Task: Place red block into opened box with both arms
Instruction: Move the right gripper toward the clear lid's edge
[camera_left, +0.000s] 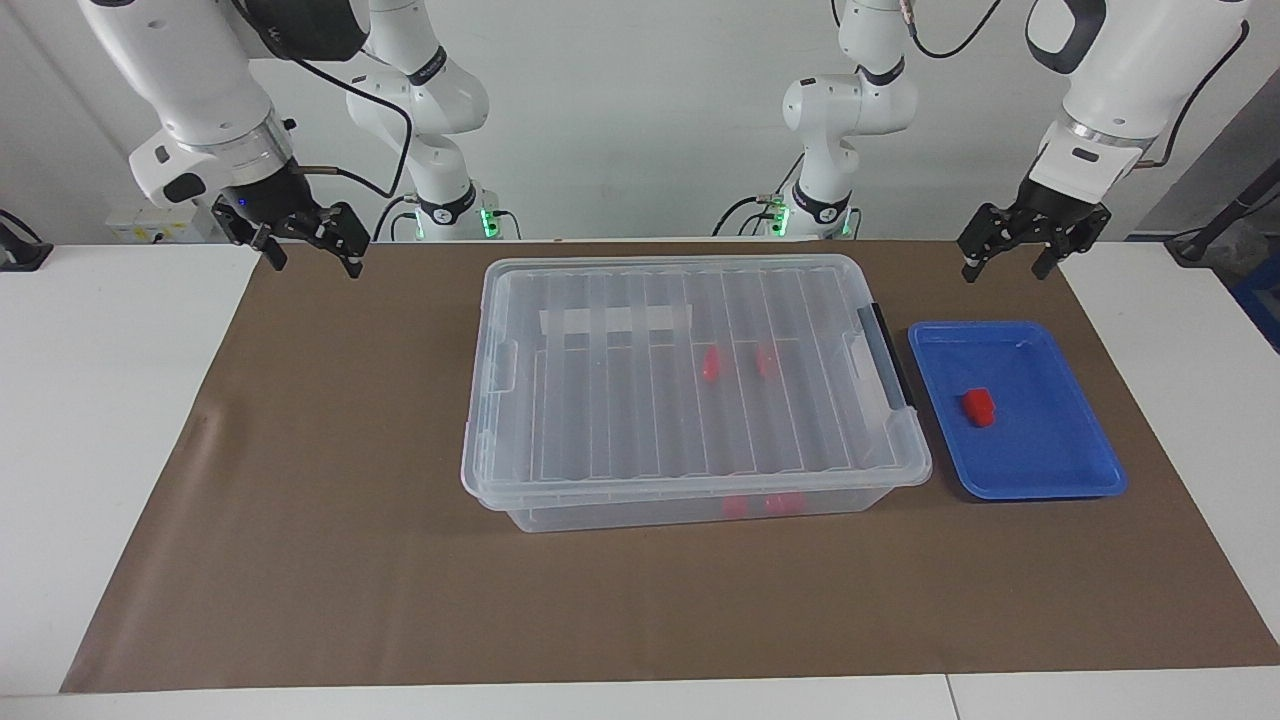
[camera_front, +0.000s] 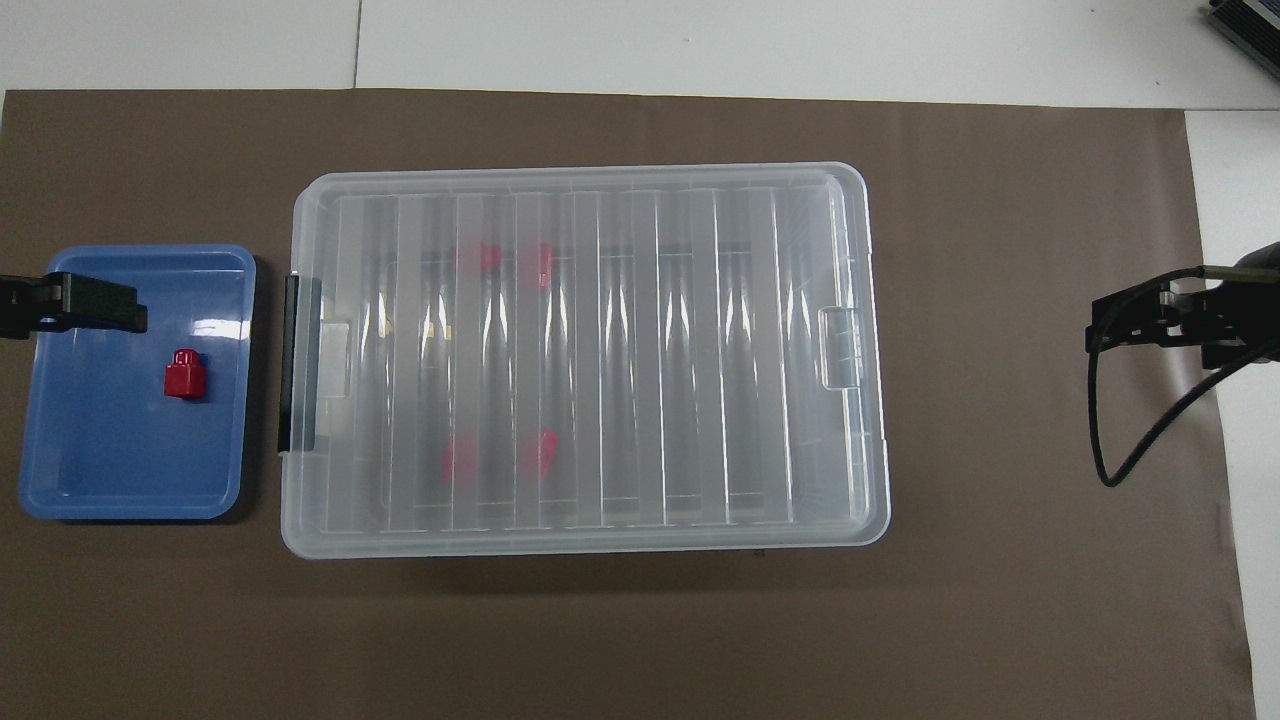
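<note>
- Brown paper (camera_left: 330, 560) covers the middle of the white table (camera_left: 100, 450), and it is what lies closest to the facing camera.
- Up at the right arm's end, the right hand (camera_left: 312, 252) hangs in the air over the edge of the paper. Its fingers are spread wide and it holds nothing.
- Next comes the box (camera_left: 690, 500), a big clear one in the middle of the paper. Its ribbed clear lid (camera_left: 620, 400) lies flat on top, so the box is closed.
- On the lid is a white strip of reflected light, on the side nearer the robots.
- Through the lid you can see blurry red blocks (camera_left: 710, 365) inside the box. How many there are is hard to tell, since the ribs smear them.
- A black handle (camera_left: 886, 355) sits on the end of the box that faces the left arm's end.
- Just beside that end is a shallow blue tray (camera_left: 1050, 480). It is close to the box but they do not touch.
- One red block (camera_left: 979, 406) sits in the tray, near its middle. It stands alone with nothing touching it.
- Last, the left hand (camera_left: 1008, 262) hangs in the air over the tray. Its fingers are spread wide and it holds nothing.
</note>
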